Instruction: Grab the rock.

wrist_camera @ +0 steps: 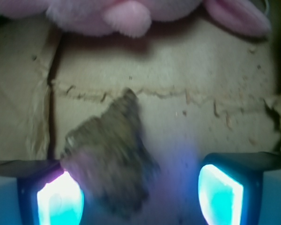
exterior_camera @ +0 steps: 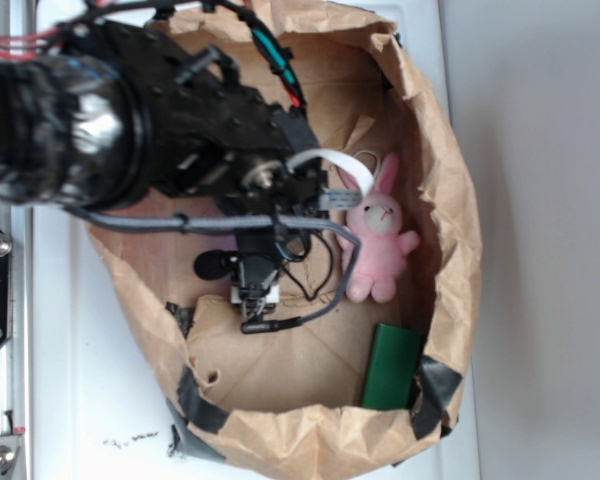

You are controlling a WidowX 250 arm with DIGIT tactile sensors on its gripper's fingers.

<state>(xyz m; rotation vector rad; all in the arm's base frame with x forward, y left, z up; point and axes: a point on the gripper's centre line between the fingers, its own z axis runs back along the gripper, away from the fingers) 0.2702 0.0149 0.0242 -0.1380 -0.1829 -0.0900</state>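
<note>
In the wrist view the rock (wrist_camera: 110,159), a rough brown-grey stone with its pointed end toward the bunny, lies on brown paper between my fingers. It sits against the left glowing pad (wrist_camera: 58,199), and a wide gap separates it from the right pad (wrist_camera: 220,192). My gripper (wrist_camera: 140,197) is open around it. In the exterior view the gripper (exterior_camera: 256,298) points down into the paper bag, left of the bunny, and the arm hides the rock.
A pink plush bunny (exterior_camera: 378,240) lies just beyond the rock (wrist_camera: 126,14). A flat dark green block (exterior_camera: 392,367) leans by the bag's near right wall. The crumpled brown paper bag wall (exterior_camera: 450,200) rings the work area.
</note>
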